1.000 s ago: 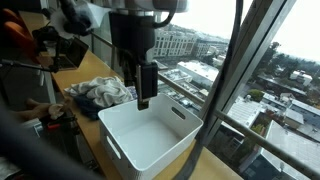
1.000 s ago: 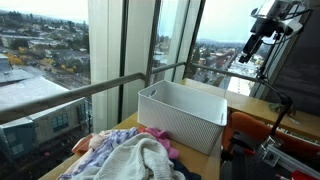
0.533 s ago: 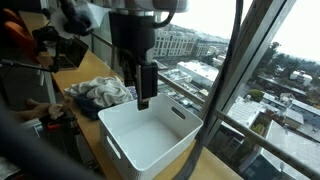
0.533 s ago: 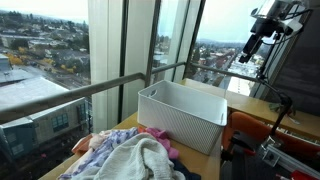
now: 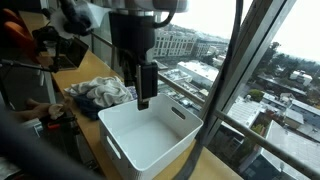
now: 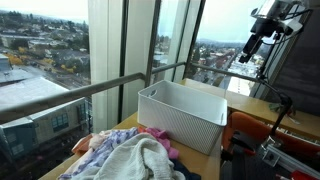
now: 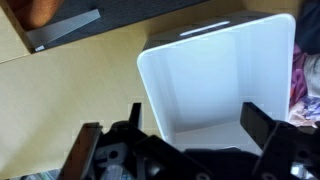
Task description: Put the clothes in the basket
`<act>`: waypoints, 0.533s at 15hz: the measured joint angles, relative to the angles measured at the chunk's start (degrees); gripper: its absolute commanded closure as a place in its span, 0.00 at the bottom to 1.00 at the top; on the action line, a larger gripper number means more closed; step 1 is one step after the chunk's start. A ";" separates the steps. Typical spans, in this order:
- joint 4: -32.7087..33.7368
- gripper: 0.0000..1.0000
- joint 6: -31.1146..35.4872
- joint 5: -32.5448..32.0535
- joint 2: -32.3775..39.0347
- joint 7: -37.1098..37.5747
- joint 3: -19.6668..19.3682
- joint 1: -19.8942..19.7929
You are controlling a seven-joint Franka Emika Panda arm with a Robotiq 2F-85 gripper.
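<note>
A white plastic basket [image 5: 150, 133] stands empty on the wooden table; it also shows in an exterior view [image 6: 182, 113] and in the wrist view [image 7: 215, 80]. A pile of clothes [image 5: 100, 92], white, grey and pink, lies on the table next to the basket's long side, apart from it [image 6: 130, 157]. An edge of the clothes shows at the right border of the wrist view [image 7: 307, 85]. My gripper [image 5: 141, 88] hangs high above the basket, open and empty [image 7: 195, 125]. In an exterior view it is at the upper right [image 6: 248, 52].
Tall windows with a metal railing [image 6: 100, 88] run along the table's far side. An orange [image 5: 22, 45] chair and dark equipment [image 5: 55, 50] sit beyond the clothes. A dark flat surface [image 7: 65, 28] lies beyond the table's edge near the basket.
</note>
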 measured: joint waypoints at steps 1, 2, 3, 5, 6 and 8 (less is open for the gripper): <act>0.00 0.00 0.00 0.00 0.00 0.00 0.00 0.00; -0.02 0.00 0.00 0.00 0.00 0.00 0.00 0.00; -0.07 0.00 0.00 0.08 0.05 0.18 0.18 0.00; -0.33 0.00 1.20 0.08 0.76 1.65 1.60 0.30; -0.54 0.00 3.03 0.08 1.55 2.94 2.83 0.79; -0.72 0.00 8.16 -0.14 3.86 5.96 5.90 2.07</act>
